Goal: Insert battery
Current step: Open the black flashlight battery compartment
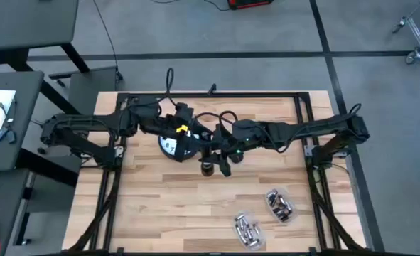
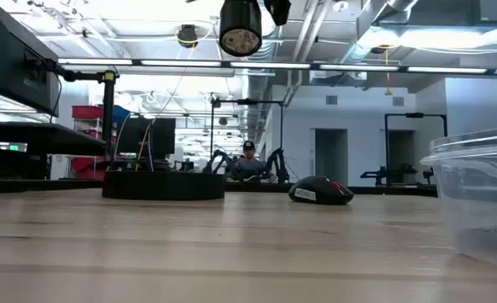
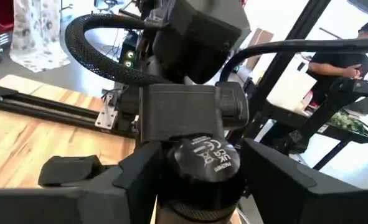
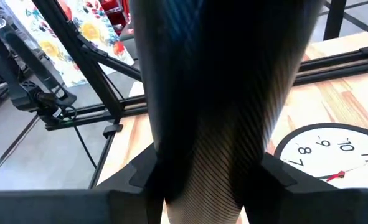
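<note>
1. The left gripper point(image 1: 197, 149) reaches in from the left side to the middle of the table point(image 1: 160, 206). Its fingers are closed on the capped end of the flashlight point(image 1: 207, 166).
2. The clock point(image 1: 171, 146) lies flat on the table, partly under the left arm, with its white face up.
3. The flashlight is held up in the air, well above the wood, just right of the clock.
4. The right gripper point(image 1: 222, 162) comes in from the right side. It clamps the ribbed body of the flashlight between its fingers.
5. A mouse point(image 2: 319, 193) lies on the table near the clock.
6. The batteries point(image 1: 248, 229) lie in two clear boxes point(image 1: 281, 204) on the near right part of the table, well apart from both grippers.
</note>
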Tool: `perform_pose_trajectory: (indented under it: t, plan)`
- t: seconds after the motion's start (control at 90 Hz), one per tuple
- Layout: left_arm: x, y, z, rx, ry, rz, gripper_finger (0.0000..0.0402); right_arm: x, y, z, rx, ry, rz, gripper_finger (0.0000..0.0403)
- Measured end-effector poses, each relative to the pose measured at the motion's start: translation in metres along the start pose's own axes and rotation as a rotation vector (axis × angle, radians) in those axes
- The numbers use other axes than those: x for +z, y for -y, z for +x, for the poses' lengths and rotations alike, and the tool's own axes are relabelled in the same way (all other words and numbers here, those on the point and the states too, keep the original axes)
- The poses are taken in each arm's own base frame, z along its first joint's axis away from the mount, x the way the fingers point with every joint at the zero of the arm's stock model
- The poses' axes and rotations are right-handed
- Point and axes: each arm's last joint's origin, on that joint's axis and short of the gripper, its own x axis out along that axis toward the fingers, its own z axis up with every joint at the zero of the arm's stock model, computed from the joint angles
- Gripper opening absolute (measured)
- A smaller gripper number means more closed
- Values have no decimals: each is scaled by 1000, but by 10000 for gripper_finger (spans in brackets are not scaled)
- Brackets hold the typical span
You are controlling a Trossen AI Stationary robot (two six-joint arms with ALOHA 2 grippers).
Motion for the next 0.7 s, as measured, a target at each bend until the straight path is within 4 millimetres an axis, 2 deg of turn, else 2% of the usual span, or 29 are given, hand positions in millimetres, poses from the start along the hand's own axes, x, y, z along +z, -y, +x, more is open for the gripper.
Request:
perform_pose_trajectory:
  t: [0.311,0.567,0.7]
  plan:
    - [0,-1,1,5,5,6,181,0,0,0,-1,-1,0,139]
    - [5,3,-11,24,4,45,179,-1,0,0,-3,-11,4,139]
    - [5,3,-10,27,7,50,179,-2,1,0,-5,-14,5,139]
